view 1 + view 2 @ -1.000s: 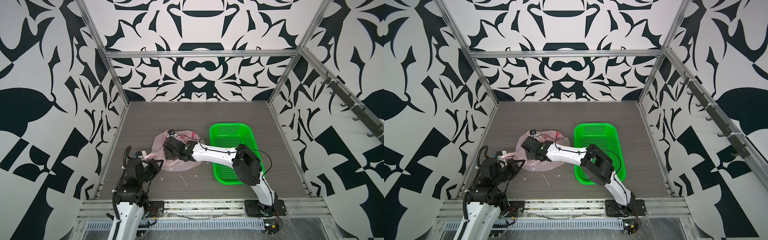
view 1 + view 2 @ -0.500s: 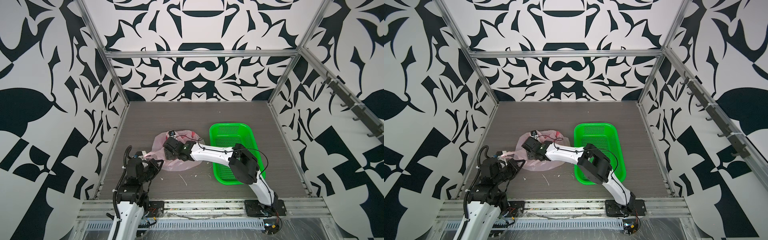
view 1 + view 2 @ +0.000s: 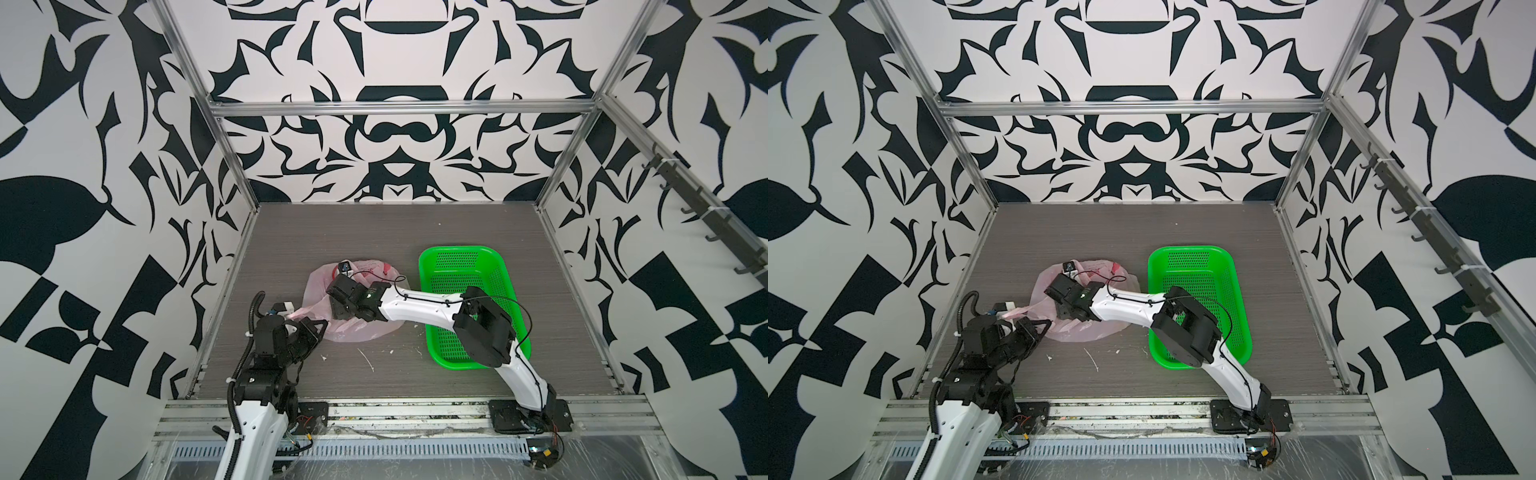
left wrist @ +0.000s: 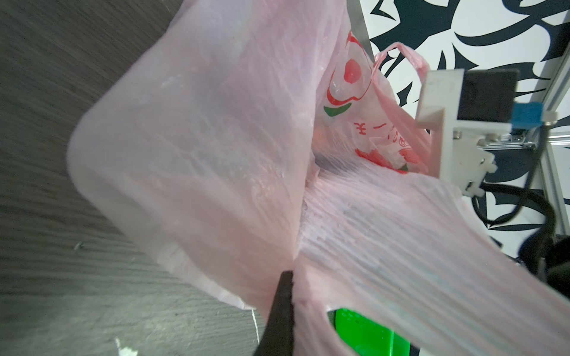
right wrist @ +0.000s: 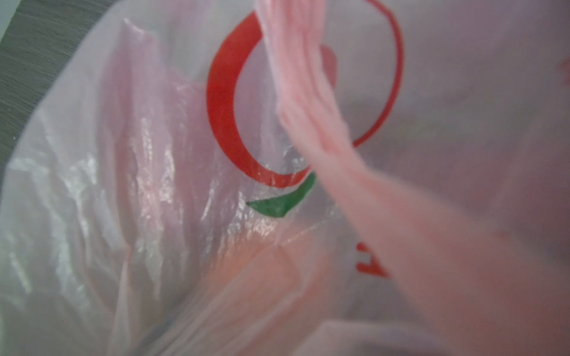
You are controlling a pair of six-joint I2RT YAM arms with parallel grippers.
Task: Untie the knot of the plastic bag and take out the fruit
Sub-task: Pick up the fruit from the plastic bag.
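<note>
At lower left of a top view, the left hand (image 3: 318, 326) is clamped on the thin translucent pale-pink plastic bag (image 3: 365, 330). The right hand (image 3: 340, 296) presses into it, and I cannot tell how far open it is.

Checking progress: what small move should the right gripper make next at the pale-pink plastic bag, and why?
Probably ease the right gripper deeper into the thin pale-pink plastic bag toward the blurred orange shape; the left gripper pinches it taut, and its mouth looks open.
</note>
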